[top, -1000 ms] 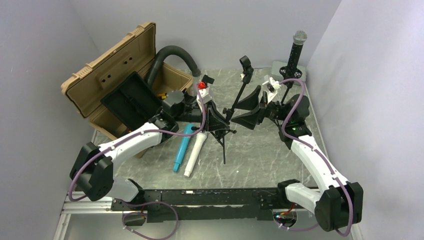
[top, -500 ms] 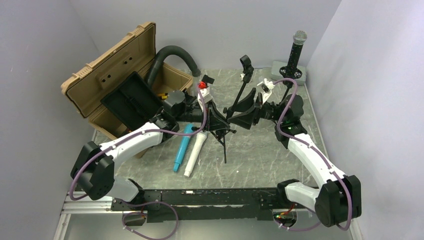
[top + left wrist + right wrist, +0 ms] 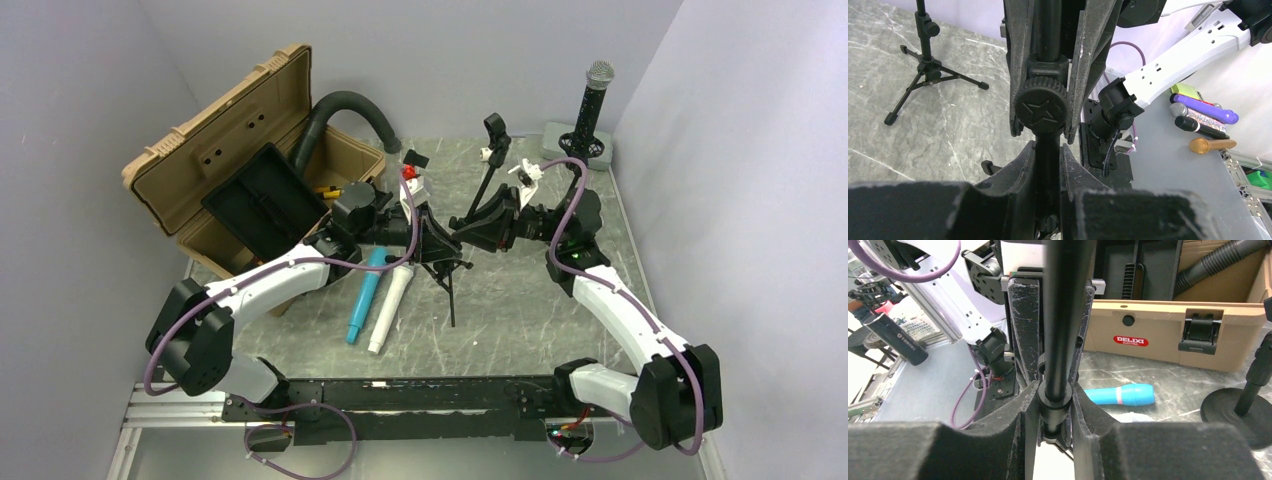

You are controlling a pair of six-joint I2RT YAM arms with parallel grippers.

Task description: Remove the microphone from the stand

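**Microphone upright in the far right corner; both grippers on the tripod stand**

We see the black microphone with a silver mesh head (image 3: 592,100) standing upright at the far right corner of the grey marble-patterned table (image 3: 520,310). Its lower end sits in a black ring-shaped holder (image 3: 584,141), just beside a small grey block (image 3: 556,130). A black tripod on the table carries the holder; in the top view the right arm covers it. Neither gripper touches the microphone; both are well apart from it, nearer the middle of the table.

There both grippers are at one black tripod stand (image 3: 450,295). The left gripper (image 3: 1047,150) pinches the stand's pole just below a round ribbed knob (image 3: 1040,105), its fingers pressed against the pole on either side. The right gripper (image 3: 1055,390) reaches in from the opposite side and is closing on the same pole at a collar, with its pads on both sides of it. In the top view the two grippers meet almost tip to tip above the stand's legs. A black clip (image 3: 493,125) shows above and behind the right gripper, at the end of a thin pole.

Left of the stand's legs, a white cylindrical microphone (image 3: 390,305) and a blue cylindrical microphone (image 3: 365,295) lie side by side on the table. Farther left sits a tan plastic case (image 3: 215,140) with its lid open. A black corrugated hose (image 3: 345,105) arches up from the case.
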